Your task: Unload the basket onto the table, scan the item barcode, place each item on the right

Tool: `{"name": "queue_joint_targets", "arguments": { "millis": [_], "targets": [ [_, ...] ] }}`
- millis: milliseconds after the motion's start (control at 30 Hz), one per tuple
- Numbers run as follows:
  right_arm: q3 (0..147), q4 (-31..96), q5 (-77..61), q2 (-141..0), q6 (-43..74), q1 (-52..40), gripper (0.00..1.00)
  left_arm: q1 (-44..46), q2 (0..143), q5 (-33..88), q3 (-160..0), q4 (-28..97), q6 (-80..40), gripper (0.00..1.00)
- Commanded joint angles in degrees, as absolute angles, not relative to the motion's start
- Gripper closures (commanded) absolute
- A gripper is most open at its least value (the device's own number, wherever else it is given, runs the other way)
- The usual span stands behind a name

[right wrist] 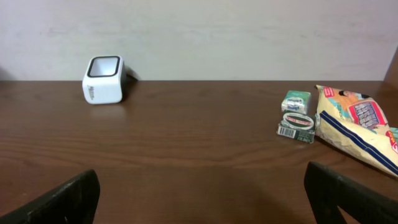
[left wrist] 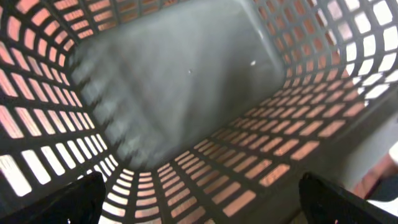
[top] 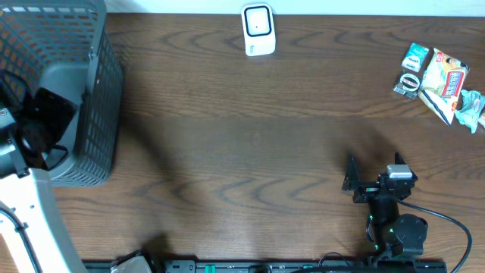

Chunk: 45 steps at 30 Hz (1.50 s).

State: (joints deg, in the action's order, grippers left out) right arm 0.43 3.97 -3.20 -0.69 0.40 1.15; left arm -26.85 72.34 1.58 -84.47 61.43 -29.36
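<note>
The items to scan lie in a loose cluster at the far right corner of the bench. A small green packet lies farthest back. Just in front of it, touching or nearly so, is a small round-labelled pack with a barcode strip along its near edge. A yellow snack bag with a red and white label lies flat just to the right of these two. In the overhead view, a crumpled teal wrapper lies against the bag's right end.

The white barcode scanner stands upright at the far edge of the bench, near its middle and well apart from the cluster. Its dark-rimmed window faces the near side.

The right hand sits low over the near right part of the bench, well short of the items. It points toward the far wall, its fingers spread wide and holding nothing.

The left hand is at the far left, poised over the grey lattice basket and looking down at its grey floor. Its fingers are also spread wide with nothing between them.
</note>
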Motion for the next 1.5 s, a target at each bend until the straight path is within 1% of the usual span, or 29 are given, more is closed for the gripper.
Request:
{"name": "queue_joint_targets", "arguments": {
  "millis": [0,33,167,400,600,800,933,1067,1200,1467],
  "targets": [
    [0.3,4.1,-3.6,-0.3,0.8,0.8,0.01,-22.6,72.7,2.6,-84.5,61.1,-14.9,0.02],
    [0.3,4.1,-3.6,-0.3,0.8,0.8,0.01,-20.1,72.2,2.6,-84.4,60.7,-10.6,0.02],
    [0.3,4.1,-3.6,-0.3,0.8,0.8,0.01,-14.4,69.8,2.6,-83.4,57.3,-5.7,0.02],
    [0.3,4.1,-3.6,-0.3,0.8,0.8,0.01,-6.3,61.3,2.6,-73.4,45.9,-4.7,0.02],
    [0.3,4.1,-3.6,-0.3,0.8,0.8,0.01,-4.1,52.1,2.6,-62.6,36.9,-4.7,0.02],
    [0.3,4.1,-3.6,-0.3,0.8,0.8,0.01,0.8,34.1,2.3,-53.8,32.4,-4.7,0.02],
    [0.3,4.1,-3.6,-0.3,0.8,0.8,0.01,4.4,21.7,2.4,-51.0,33.7,-5.0,0.02],
    [0.3,4.1,-3.6,-0.3,0.8,0.8,0.01,4.9,19.9,2.3,-50.6,38.6,-6.2,0.02],
    [0.3,4.1,-3.6,-0.3,0.8,0.8,0.01,5.3,19.7,0.5,-47.5,36.9,-6.2,0.02],
    [0.3,4.1,-3.6,-0.3,0.8,0.8,0.01,5.3,9.9,-0.7,-27.3,16.9,-6.2,0.02]
  ]
}}
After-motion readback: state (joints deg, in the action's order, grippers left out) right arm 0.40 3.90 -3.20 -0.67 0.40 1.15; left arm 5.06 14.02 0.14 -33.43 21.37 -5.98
